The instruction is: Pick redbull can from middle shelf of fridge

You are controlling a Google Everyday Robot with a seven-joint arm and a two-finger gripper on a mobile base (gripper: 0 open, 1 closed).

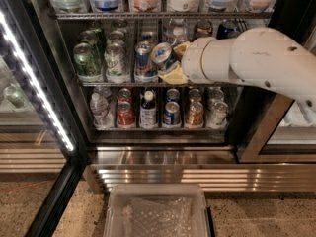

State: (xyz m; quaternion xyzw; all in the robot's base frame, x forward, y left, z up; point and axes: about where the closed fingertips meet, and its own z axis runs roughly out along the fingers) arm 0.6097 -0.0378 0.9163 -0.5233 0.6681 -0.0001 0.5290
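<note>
Down at the near edge a clear plastic bin [157,191] sits on the speckled floor, just in front of the steel grille [197,174] at the base of the fridge [63,68]. To the left, the bright LED strip [35,83] runs slantwise along the open door's edge. Farther in, the bottom rack holds a row of small cans and bottles [171,113]. Above it, the white arm [256,58] reaches in from the right to the middle shelf [113,84]. There the gripper [174,60] has its yellowish fingers [174,76] pinched on the redbull can [162,55], which is tipped, silver top leaning left, at the shelf's front. An upright can [143,58] stands just left, green-and-white cans [85,60] farther left.
</note>
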